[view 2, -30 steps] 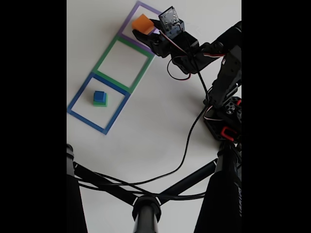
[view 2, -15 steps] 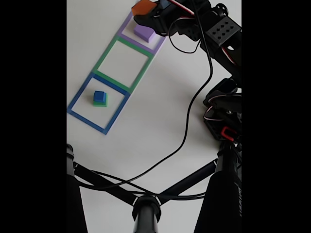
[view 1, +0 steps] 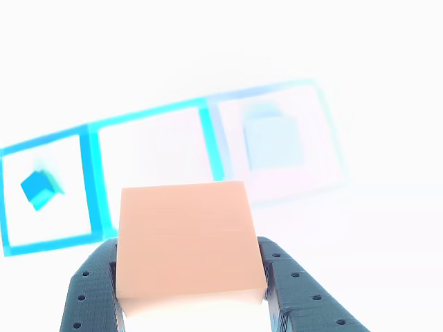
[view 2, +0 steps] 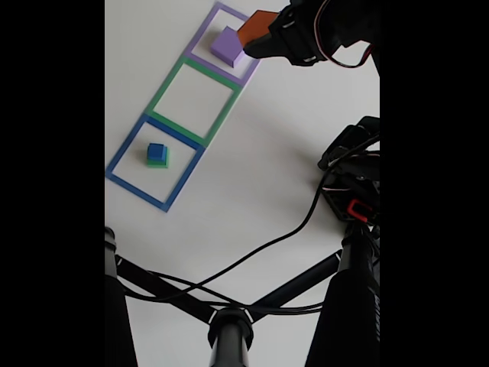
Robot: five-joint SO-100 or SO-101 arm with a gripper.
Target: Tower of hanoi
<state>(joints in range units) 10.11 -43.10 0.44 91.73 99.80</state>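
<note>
Orange cube [view 1: 183,242] sits clamped between the dark jaws of the gripper [view 1: 190,297], flat sides pinched — looks light, rigid, matte enough not to slip. Fixed view: orange cube [view 2: 256,27] held off the table [view 2: 252,191], arm reaching far out beside the purple block [view 2: 228,46]. Blue cube [view 2: 157,151] rests on green cube [view 2: 158,161] — nearest outline.
</note>
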